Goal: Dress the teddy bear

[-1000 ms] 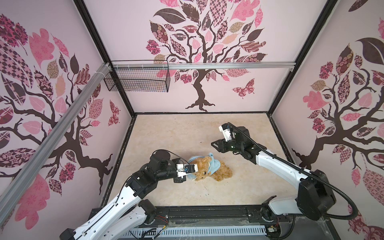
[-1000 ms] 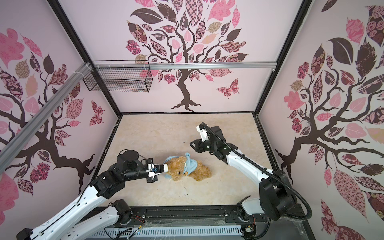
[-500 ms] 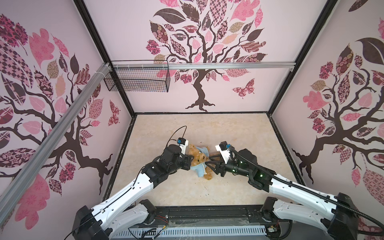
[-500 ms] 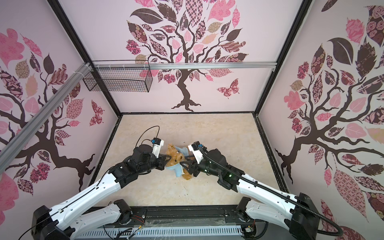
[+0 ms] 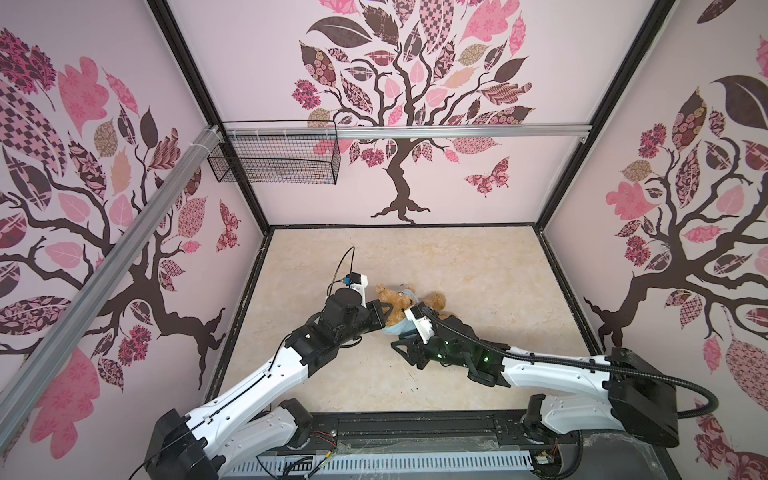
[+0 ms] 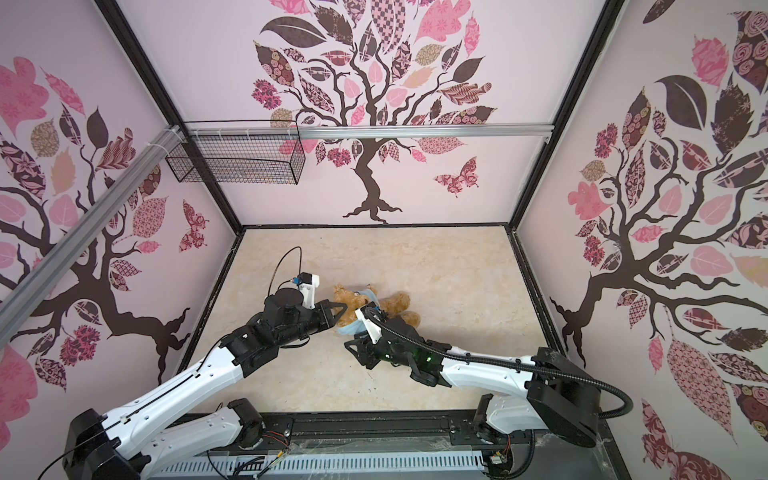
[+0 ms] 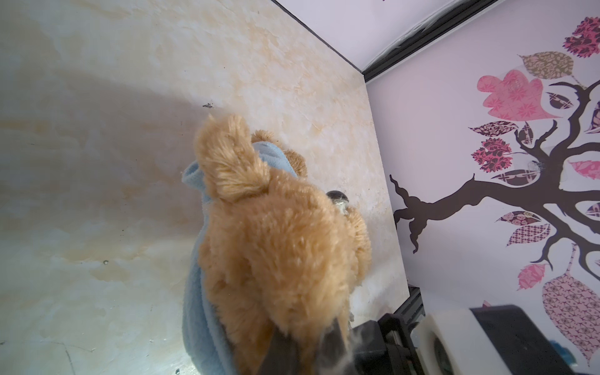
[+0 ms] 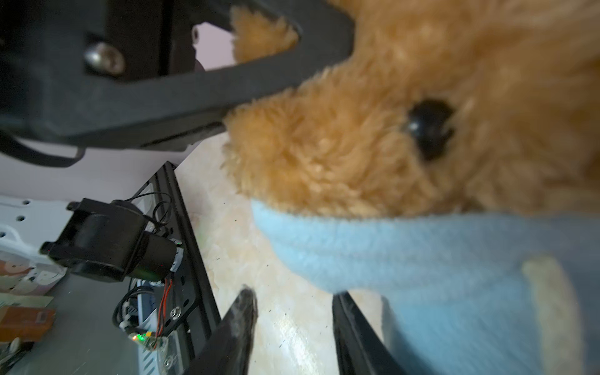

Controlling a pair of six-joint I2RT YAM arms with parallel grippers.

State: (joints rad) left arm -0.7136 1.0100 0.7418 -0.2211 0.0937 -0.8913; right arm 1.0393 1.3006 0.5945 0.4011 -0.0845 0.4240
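Observation:
The teddy bear [image 5: 397, 300] [image 6: 352, 302] is held up over mid-table, golden-brown, with a light blue shirt [image 5: 395, 331] [image 6: 348, 330] bunched around its neck and chest. My left gripper [image 5: 388, 309] [image 6: 343, 308] is shut on the fur at the bear's head. In the left wrist view the bear [image 7: 276, 243] fills the middle, the shirt [image 7: 194, 292] hangs beside it, and the left gripper [image 7: 305, 347] is pinched into the fur. My right gripper [image 5: 398, 347] [image 6: 350, 346] is open just in front of the bear. In the right wrist view the right gripper [image 8: 292, 315] has only table between its fingers, below the shirt [image 8: 389, 253] and the bear's face [image 8: 357, 146].
A black wire basket [image 5: 274, 160] [image 6: 241, 160] hangs on the back wall at the left, under an aluminium rail [image 5: 457, 132]. Patterned walls close the table on three sides. The black frame edge [image 5: 415, 428] runs along the front between the arm bases.
The left gripper has carried the bear a little toward the back. The right arm swung from the back right down to the bear's front side, then drew slightly toward the front.

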